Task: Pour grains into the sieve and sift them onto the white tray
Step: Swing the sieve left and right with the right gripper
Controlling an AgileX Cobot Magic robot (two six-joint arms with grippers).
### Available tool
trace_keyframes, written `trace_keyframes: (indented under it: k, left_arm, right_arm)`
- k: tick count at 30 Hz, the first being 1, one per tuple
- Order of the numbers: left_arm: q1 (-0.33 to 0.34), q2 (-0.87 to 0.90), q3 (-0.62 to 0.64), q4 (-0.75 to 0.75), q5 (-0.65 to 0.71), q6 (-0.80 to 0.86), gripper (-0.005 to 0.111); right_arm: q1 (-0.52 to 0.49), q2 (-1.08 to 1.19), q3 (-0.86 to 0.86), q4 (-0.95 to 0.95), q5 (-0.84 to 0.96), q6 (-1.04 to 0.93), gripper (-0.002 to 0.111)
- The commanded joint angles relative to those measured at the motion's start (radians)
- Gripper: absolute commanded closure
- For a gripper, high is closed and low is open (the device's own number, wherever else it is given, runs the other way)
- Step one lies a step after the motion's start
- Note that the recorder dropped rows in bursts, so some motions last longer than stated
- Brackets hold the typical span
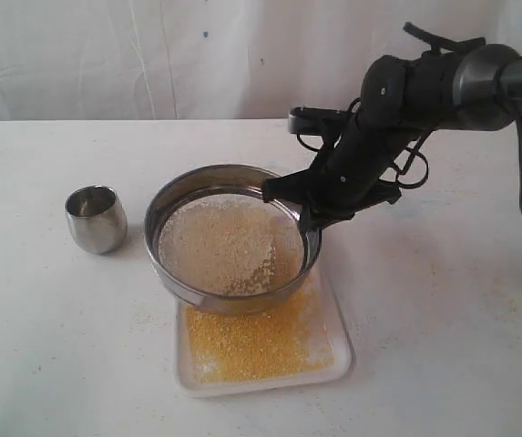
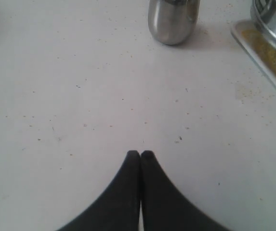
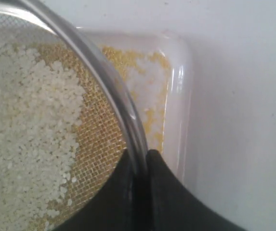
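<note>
Wide, round, shallow steel sieve (image 1: 224, 302) with a fine wire-mesh floor, near the middle of a white table (image 1: 443, 300), over the far half of the white tray (image 1: 338, 360). Right side of its rim pinched between the narrowly set black fingers of the right gripper (image 1: 304, 217), one finger inside the ring and one outside. Inside the sieve, a flat bed of coarse, pale whitish grains (image 1: 224, 244), with golden mesh showing along the edge. Below, across the tray, a spread of fine golden-yellow meal (image 1: 256, 341), with a whitish patch near one front corner. Tray square and shallow, with rounded corners and a low glossy rim. Left of the sieve and apart from it, a small rounded steel cup (image 1: 97, 218), upright. Over bare table, the left gripper (image 2: 140, 155), fingers pressed together, holding nothing.
</note>
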Motion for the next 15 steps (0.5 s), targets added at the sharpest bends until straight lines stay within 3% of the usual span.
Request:
trace_keyframes:
  k: [1,4,8,9,12,13,15]
  left_arm:
    - [0.001,-0.005,0.003,-0.001,0.014,-0.002,0.107]
    - [0.001,-0.005,0.003,-0.001,0.014,-0.002,0.107]
    - [0.001,-0.005,0.003,-0.001,0.014,-0.002,0.107]
    - [0.001,-0.005,0.003,-0.001,0.014,-0.002,0.107]
    - [0.001,-0.005,0.003,-0.001,0.014,-0.002,0.107]
    - [0.001,-0.005,0.003,-0.001,0.014,-0.002,0.107]
    - [0.001,-0.005,0.003,-0.001,0.014,-0.002,0.107]
  right_arm:
    - [0.001,-0.017,0.001,0.052,0.025,-0.023,0.108]
    - [-0.004,-0.018,0.001,0.063,-0.117,-0.008,0.108]
    - [0.002,-0.032,0.010,0.139,0.189,0.000,0.108]
    - [0.005,-0.032,0.012,0.129,0.177,0.000,0.108]
    - [0.003,-0.030,0.012,0.028,-0.092,-0.013,0.108]
    - [-0.001,-0.030,0.007,0.015,-0.113,0.000,0.108]
    - [-0.006,-0.041,0.004,0.046,0.029,0.041,0.108]
